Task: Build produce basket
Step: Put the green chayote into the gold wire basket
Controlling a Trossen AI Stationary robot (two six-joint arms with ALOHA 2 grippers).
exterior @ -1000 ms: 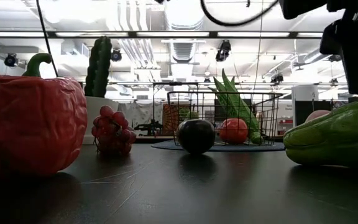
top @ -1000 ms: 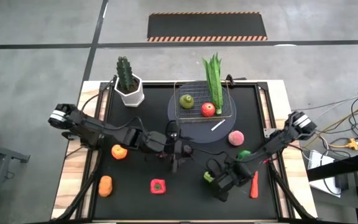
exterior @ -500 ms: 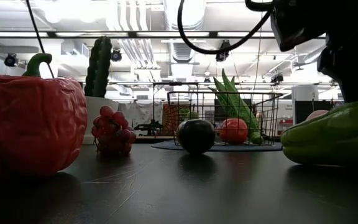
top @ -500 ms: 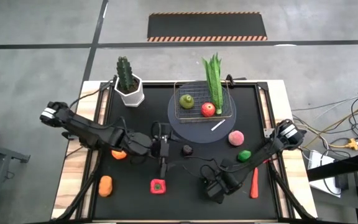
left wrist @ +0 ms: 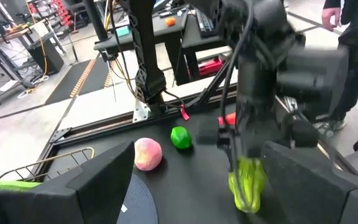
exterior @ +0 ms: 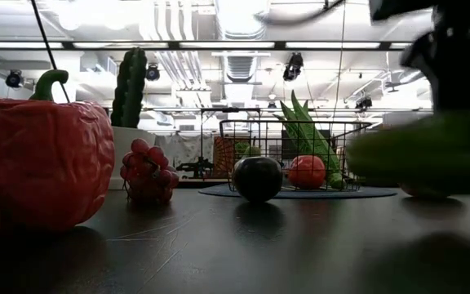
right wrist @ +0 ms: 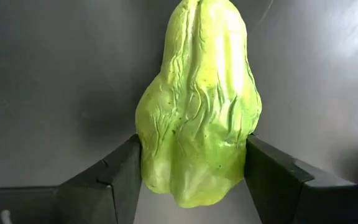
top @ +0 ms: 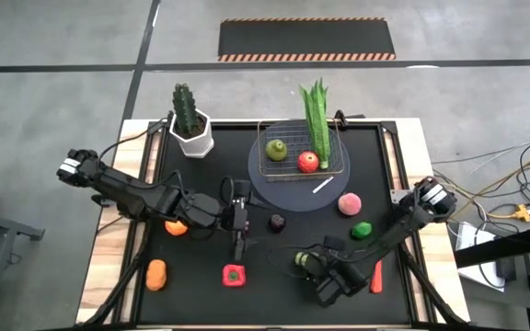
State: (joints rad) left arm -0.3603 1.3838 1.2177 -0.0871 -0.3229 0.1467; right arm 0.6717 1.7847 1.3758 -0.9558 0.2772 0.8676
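My right gripper (top: 306, 264) points steeply down near the table's front, shut on a wrinkled light-green vegetable (right wrist: 194, 112); the low view shows that vegetable (exterior: 423, 155) blurred. My left gripper (top: 245, 225) hovers open at mid table with nothing between its fingers, left of a dark plum (top: 277, 222). The wire basket (top: 334, 156) stands on a grey disc at the back. It holds a green fruit (top: 276, 149), a red apple (top: 308, 162) and a long leafy green (top: 316, 115) that sticks out over its far wall. My right gripper pinches the green vegetable's wide end between its two fingers, one on each flank (right wrist: 143, 149). The fingers (right wrist: 107, 180) come from above, slanting steeply down, and the narrow end points away from them. Whether the vegetable (left wrist: 247, 186) is clear of the table I cannot tell.
Loose on the black mat are a pink peach (top: 349, 203), a green lime (top: 363, 230), a red chili (top: 376, 274), a red pepper (top: 235, 274) and two orange pieces (top: 156, 274). A cactus in a white pot (top: 191, 124) stands at the back left. Red grapes (exterior: 147, 169) show in the low view.
My left gripper has drawn back toward the table's left edge and risen a little, uncovering the dark plum, which stays put. My right gripper has rolled its wrist and come down over the green vegetable, which has shifted toward the left in the low view.
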